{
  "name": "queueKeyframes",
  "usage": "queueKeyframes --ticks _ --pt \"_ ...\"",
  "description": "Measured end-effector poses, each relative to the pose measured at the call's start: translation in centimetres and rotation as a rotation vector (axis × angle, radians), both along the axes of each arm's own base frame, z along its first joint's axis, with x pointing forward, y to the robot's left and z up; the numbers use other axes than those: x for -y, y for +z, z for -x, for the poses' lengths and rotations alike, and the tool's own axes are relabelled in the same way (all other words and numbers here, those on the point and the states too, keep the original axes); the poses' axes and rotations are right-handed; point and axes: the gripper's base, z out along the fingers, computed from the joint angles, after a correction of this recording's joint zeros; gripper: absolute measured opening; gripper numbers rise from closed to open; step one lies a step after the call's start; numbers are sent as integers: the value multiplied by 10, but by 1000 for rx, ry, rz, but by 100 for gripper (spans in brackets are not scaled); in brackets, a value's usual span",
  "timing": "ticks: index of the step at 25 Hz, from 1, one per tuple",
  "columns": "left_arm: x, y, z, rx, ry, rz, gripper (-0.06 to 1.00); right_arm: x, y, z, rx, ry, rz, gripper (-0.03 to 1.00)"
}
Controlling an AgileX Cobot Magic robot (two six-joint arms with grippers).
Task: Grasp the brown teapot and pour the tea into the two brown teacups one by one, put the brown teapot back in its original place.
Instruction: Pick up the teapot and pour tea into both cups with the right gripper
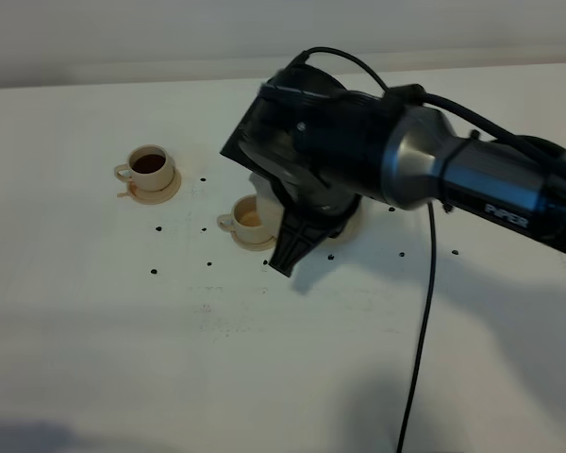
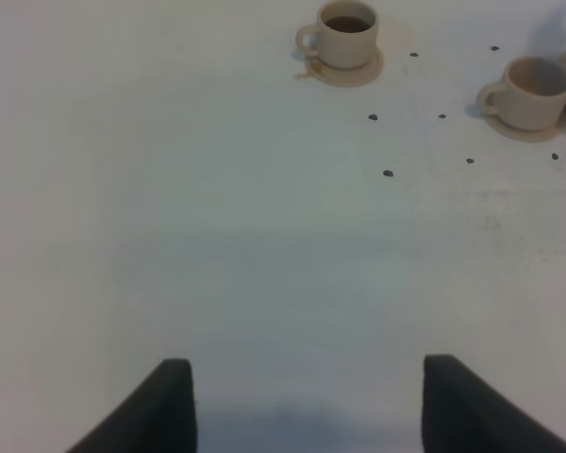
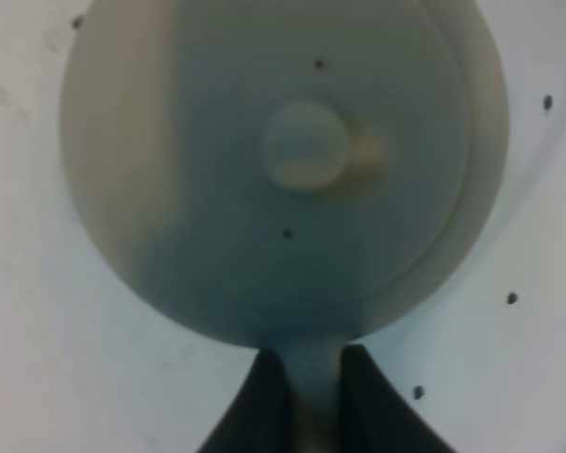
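My right gripper is shut on the loop handle of the brown teapot, which fills the right wrist view from above, its knobbed lid facing the camera. From the high camera the right arm covers most of the teapot. A strip of the wide saucer shows beside the arm. I cannot tell whether the pot rests on it. One teacup on its saucer holds pale tea just left of the pot. The other teacup, farther left, holds dark tea. My left gripper hangs open over bare table, away from both cups.
Small dark specks dot the white table around the cups. A black cable hangs from the right arm down towards the table's front edge.
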Motion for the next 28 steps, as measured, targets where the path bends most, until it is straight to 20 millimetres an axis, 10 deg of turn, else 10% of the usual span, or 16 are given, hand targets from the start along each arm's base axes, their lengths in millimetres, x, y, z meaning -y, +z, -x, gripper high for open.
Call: queueKeyframes --ticks 28 --pt "0 0 0 0 0 0 50 18 -62 -33 275 394 291 9"
